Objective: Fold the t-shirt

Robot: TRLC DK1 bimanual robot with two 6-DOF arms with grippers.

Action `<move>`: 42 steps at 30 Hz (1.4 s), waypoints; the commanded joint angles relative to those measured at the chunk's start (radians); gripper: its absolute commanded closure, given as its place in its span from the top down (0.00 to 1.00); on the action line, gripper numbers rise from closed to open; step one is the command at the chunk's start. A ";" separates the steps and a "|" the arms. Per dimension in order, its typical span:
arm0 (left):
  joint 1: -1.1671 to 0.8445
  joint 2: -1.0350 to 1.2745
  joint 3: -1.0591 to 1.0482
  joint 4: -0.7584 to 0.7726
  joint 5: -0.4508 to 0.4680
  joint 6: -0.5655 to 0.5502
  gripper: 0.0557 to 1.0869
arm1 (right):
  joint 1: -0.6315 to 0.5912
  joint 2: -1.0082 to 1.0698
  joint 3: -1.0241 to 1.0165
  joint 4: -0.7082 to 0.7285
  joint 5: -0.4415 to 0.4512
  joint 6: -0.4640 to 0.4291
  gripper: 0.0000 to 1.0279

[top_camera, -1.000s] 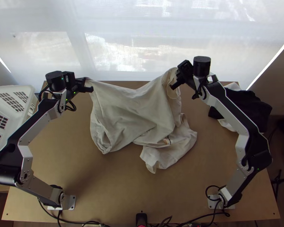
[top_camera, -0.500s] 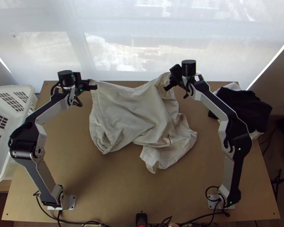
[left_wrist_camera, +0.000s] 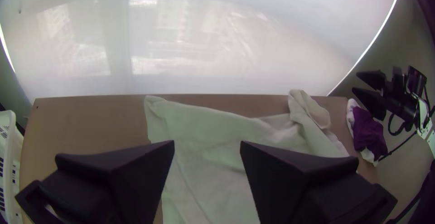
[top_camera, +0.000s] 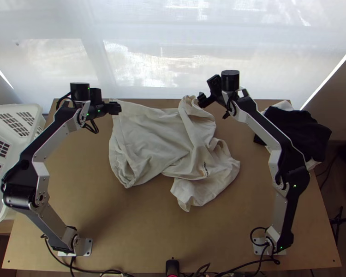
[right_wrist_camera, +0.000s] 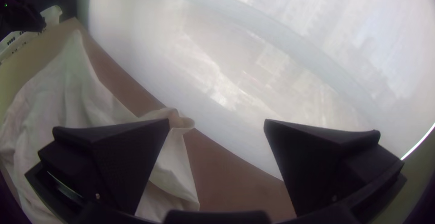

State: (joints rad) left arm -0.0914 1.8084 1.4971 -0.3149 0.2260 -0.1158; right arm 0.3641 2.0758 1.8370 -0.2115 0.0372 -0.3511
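Item, table (top_camera: 127, 226): qty 1, lt. wood, flat top, small dark holes at near L and near R corners; its far edge is just beside the window covering. Item, window covering (top_camera: 150, 69): pale, translucent, spans far side; blurred bldg. shapes thru it. Item, vert. band (top_camera: 93, 51): greyish, L of ctr., btwn brighter patches. Item, light: daylight thru covering, plus thin bright strips at its L (top_camera: 0, 73) and R (top_camera: 332, 76) edges. Item, R wall (top_camera: 341, 108): grey-brown, dim. Item, floor (top_camera: 324, 221): dk. brown, R of table.
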 commanded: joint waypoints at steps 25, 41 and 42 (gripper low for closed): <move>-0.393 -0.517 -0.488 -0.579 0.058 -0.004 0.84 | -0.031 -0.787 -0.493 -0.410 -0.002 0.020 0.96; -0.435 -0.374 -0.581 -0.279 -0.027 -0.050 0.83 | -0.028 -0.881 -0.545 -0.496 -0.007 0.027 0.96; -0.441 -0.359 -0.578 -0.279 -0.027 -0.050 0.77 | -0.028 -0.887 -0.553 -0.497 -0.007 0.027 0.96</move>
State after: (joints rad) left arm -0.5056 1.3712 0.9413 -0.6643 0.2184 -0.1577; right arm 0.3378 1.2312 1.3190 -0.6872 0.0319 -0.3222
